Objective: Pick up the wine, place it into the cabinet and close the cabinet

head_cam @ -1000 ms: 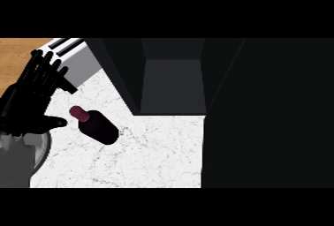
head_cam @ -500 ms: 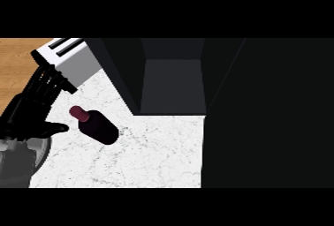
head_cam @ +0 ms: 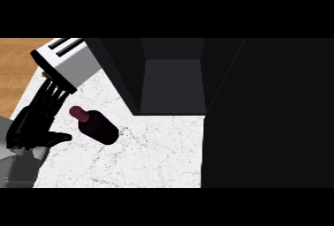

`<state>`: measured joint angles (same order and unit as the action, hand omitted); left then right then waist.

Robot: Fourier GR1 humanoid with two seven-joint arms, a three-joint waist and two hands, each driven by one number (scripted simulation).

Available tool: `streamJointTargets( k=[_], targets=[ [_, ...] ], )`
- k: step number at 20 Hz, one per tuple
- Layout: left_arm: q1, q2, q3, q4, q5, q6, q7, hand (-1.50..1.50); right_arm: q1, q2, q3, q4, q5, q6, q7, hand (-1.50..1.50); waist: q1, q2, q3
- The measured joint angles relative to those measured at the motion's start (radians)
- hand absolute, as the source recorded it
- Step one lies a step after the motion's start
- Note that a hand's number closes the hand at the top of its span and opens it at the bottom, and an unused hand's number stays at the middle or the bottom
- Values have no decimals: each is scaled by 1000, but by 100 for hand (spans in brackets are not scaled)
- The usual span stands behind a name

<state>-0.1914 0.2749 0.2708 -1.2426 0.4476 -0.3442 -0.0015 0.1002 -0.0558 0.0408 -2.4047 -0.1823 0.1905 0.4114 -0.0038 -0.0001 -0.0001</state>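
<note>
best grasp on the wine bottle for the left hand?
Probably the wide dark body of the wine bottle, not the narrow red-capped neck. It stands on the marble counter, neck tilted toward the upper left in view. The left hand is open just to its left, so come in from that side, fingers wrapping the body.

You see a dark maroon wine bottle [head_cam: 98, 126] with a lighter reddish cap, standing on a white counter [head_cam: 150, 154] veined in grey marble. Your left hand [head_cam: 32, 126] is black. The cabinet [head_cam: 173, 75] is dark grey, the toaster [head_cam: 68, 62] silver with black slots, the floor [head_cam: 16, 70] orange-brown wood.
</note>
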Motion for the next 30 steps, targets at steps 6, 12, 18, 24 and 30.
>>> streamJointTargets(
  k=[6, 12, 18, 24, 30],
  targets=[
    [-13, 2, -8, 94, -41, -35, -63, -150, -19, 3, -1, 0, -1, -2, 14, -150, 0, 0, 0],
    [-44, 3, -15, 255, -102, -82, -189, -150, -16, 30, 55, -8, 56, -23, 11, -150, -1, 1, 0],
    [-103, 14, -10, 446, -139, -129, -292, -150, -37, 21, 28, 5, 37, -17, 21, -150, -2, 1, 0],
    [-160, 15, -17, 616, -190, -150, -395, -150, 0, 19, 16, -4, 22, 3, 1, -150, -5, 2, 0],
    [-211, 10, -26, 737, -226, -156, -462, -150, -27, 12, -1, -3, 14, -4, 22, -150, -5, 2, 0]
  ],
)
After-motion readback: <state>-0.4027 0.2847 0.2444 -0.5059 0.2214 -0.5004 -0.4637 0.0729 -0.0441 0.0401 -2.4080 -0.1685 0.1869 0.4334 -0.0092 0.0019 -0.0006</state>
